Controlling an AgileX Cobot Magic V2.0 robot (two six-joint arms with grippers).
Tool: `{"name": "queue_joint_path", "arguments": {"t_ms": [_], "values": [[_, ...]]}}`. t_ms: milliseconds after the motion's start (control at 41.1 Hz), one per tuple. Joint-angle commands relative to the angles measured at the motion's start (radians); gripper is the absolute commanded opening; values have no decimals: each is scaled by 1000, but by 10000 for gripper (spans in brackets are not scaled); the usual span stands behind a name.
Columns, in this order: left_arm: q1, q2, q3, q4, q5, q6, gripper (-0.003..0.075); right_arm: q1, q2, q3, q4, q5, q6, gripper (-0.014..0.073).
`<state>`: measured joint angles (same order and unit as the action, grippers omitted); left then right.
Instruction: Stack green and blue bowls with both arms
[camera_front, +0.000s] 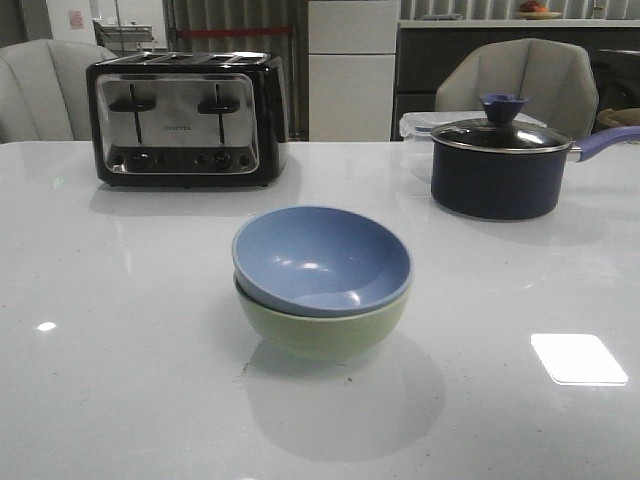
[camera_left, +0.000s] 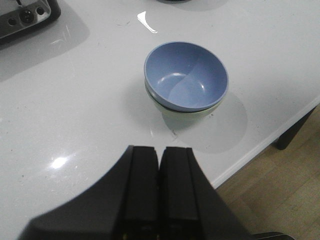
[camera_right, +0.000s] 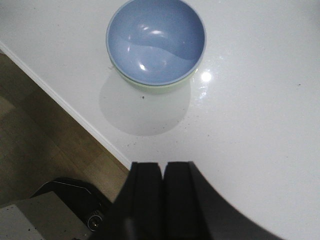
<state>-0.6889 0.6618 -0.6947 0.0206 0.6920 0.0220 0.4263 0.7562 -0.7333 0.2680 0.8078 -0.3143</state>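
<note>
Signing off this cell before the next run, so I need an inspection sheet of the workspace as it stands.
Surface: glossy white table, bare near the front edge.
Job's things: dusty blue matte bowl nested inside pale sage green bowl, upright, mid-table.
Clutter: chrome and black four-slot toaster far left; dark lidded saucepan with blue handle far right.
Hands: left hand and right hand both shut, empty, clear of the bowls.
Cables: nothing seen.
Surroundings: grey chairs behind the table.
</note>
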Motion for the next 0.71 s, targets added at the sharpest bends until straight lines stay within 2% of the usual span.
{"name": "queue_joint_path", "arguments": {"t_ms": [0,122,268,438,681], "values": [[-8,-17,-29,2,-77,-10,93,0,-6,-29,14,-52,-12,57],[76,-81,2,11,-93,-2,93,0,-6,-29,14,-52,-12,57],[306,-250,154,12,-290,-2,93,0,-6,-29,14,-55,-12,57],[492,-455,395,22,-517,-2,93,0,-6,-29,14,-55,-12,57],[634,-650,662,-21,-692,-2,93,0,-6,-29,14,-55,-12,57]]}}
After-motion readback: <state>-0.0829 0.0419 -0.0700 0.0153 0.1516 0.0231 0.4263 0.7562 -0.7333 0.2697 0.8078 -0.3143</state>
